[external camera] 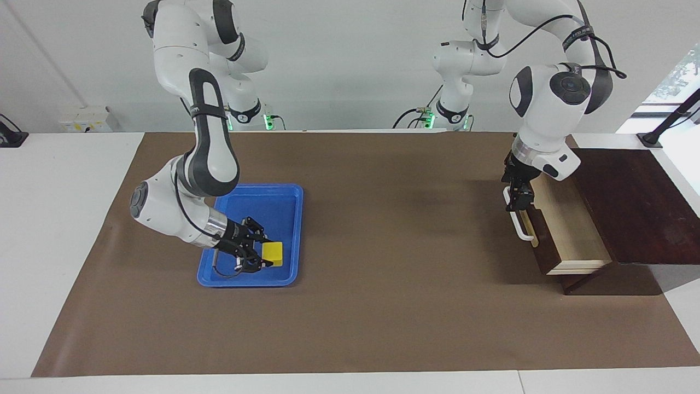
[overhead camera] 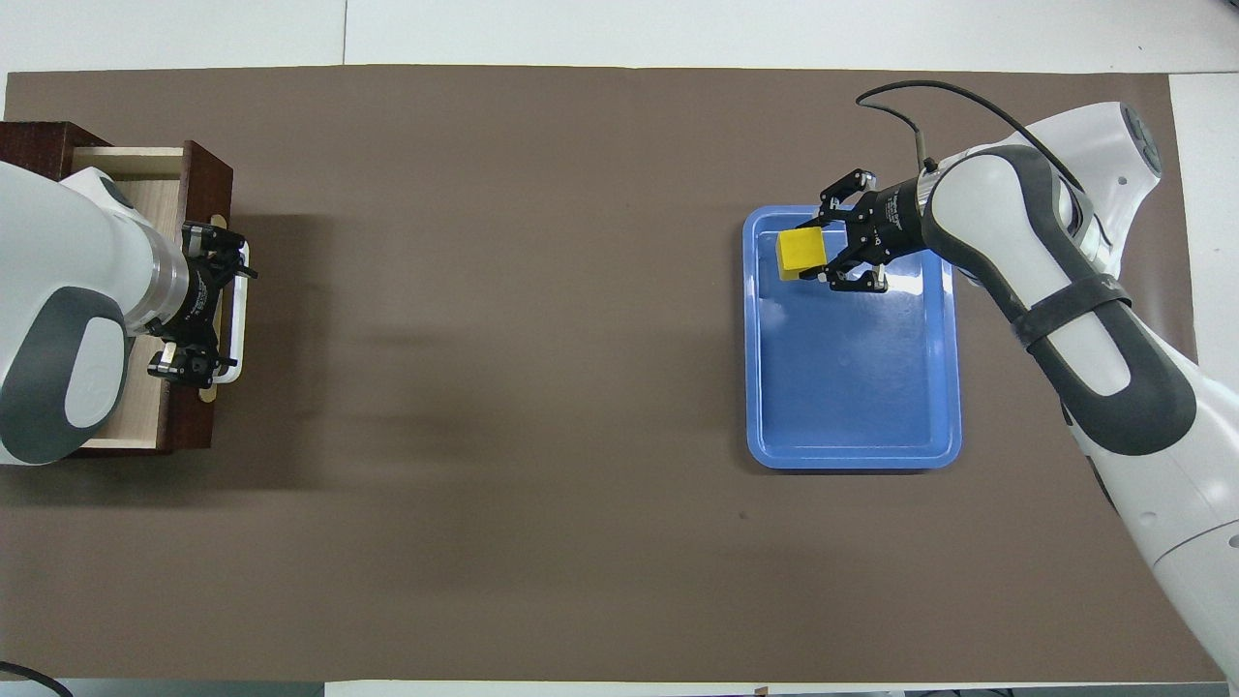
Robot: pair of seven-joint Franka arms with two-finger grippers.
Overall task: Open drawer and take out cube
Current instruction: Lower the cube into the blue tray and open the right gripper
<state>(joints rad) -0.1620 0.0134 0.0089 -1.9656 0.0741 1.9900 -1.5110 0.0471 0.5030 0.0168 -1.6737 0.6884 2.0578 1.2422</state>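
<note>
Right gripper (external camera: 261, 258) low over the flat blue plastic tray (external camera: 284, 219), at the tray end farther from the robots. We see its fingers (overhead camera: 823, 275) clamped on the small bright yellow cube (external camera: 272, 253); the cube sits between the fingertips, down in the tray; whether it touches the tray floor we cannot tell.

Left gripper (external camera: 517, 200) at the dark brown wooden drawer (external camera: 569, 230) with pale interior, which stands pulled out of its dark wooden box (external camera: 629, 202). Its fingers (overhead camera: 198, 363) stand apart, over the white bar handle (external camera: 520, 227). We cannot tell if they touch it.

Brown mat (external camera: 383, 306) covers the table (external camera: 54, 219).
</note>
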